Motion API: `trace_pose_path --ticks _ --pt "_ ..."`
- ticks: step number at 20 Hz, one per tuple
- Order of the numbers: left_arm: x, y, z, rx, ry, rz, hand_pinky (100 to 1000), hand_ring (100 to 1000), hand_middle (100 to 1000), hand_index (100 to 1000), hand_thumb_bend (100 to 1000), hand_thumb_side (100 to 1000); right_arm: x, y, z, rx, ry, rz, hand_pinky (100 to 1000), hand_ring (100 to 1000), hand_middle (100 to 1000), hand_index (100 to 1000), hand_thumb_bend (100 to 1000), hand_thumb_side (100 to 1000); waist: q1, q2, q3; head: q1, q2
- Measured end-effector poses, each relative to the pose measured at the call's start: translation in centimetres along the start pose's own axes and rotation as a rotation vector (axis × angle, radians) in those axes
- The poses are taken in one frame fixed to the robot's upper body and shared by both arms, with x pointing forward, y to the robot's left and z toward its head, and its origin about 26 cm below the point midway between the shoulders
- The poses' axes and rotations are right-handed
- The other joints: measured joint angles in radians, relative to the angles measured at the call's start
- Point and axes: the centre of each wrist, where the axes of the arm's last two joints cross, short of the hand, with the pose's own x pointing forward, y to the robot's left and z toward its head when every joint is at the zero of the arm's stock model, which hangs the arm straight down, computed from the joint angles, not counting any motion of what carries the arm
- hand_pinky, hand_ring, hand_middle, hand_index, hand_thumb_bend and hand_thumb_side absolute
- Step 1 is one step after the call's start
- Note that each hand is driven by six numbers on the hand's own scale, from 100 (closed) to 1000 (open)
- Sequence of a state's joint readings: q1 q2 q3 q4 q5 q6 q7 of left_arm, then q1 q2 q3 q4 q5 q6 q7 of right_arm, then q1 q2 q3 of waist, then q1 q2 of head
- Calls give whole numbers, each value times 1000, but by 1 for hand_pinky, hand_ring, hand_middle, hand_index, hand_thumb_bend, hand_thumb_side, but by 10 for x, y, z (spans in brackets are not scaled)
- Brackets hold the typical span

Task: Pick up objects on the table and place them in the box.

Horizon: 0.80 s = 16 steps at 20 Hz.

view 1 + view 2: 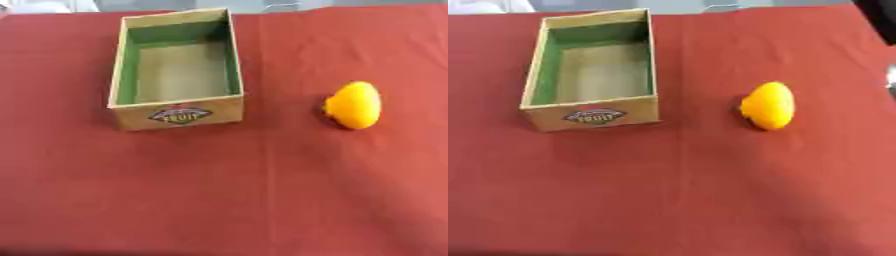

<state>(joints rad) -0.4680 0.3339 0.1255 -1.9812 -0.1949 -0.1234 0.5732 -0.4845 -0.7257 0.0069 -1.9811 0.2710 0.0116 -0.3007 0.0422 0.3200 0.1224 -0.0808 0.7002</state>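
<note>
A yellow-orange rounded object (355, 105), shaped like a lemon or mango, lies on the red tablecloth (262, 190) at the right of the middle. To its left stands an open cardboard box (175, 116) with green inner walls and a bare bottom; a label reading "FRUIT" is on its near wall. Nothing lies inside the box. Of my hands, only the edge of the right one shows, in the right eye view.
The red cloth spreads wide in front of the box and the fruit. The dark edge of my right hand sits at the upper right corner in the right eye view. Beyond the table's far edge is a pale floor.
</note>
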Motion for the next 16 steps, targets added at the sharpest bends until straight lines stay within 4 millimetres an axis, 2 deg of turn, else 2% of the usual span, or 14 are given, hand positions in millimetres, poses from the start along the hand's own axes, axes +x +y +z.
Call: trace_pose_path --ticks 12,13,14,16 --pt "0 0 0 -1 0 0 601 604 691 828 138 916 3 -2 -6 26 -8 32 789 791 721 945 100 860 0 -7 0 -3 6" --pt "0 0 0 -1 0 0 600 604 691 828 140 915 4 -3 -8 38 -11 47 789 793 723 948 100 831 0 -8 0 -4 10" --pt "0 0 0 -2 0 0 601 604 691 828 136 916 5 -4 -10 54 -14 68 789 796 736 952 100 884 0 -9 0 -5 12" --pt "0 0 0 -3 1 0 600 604 691 828 136 916 8 -6 -14 95 -18 118 791 804 756 961 100 920 -1 -11 -1 -6 18"
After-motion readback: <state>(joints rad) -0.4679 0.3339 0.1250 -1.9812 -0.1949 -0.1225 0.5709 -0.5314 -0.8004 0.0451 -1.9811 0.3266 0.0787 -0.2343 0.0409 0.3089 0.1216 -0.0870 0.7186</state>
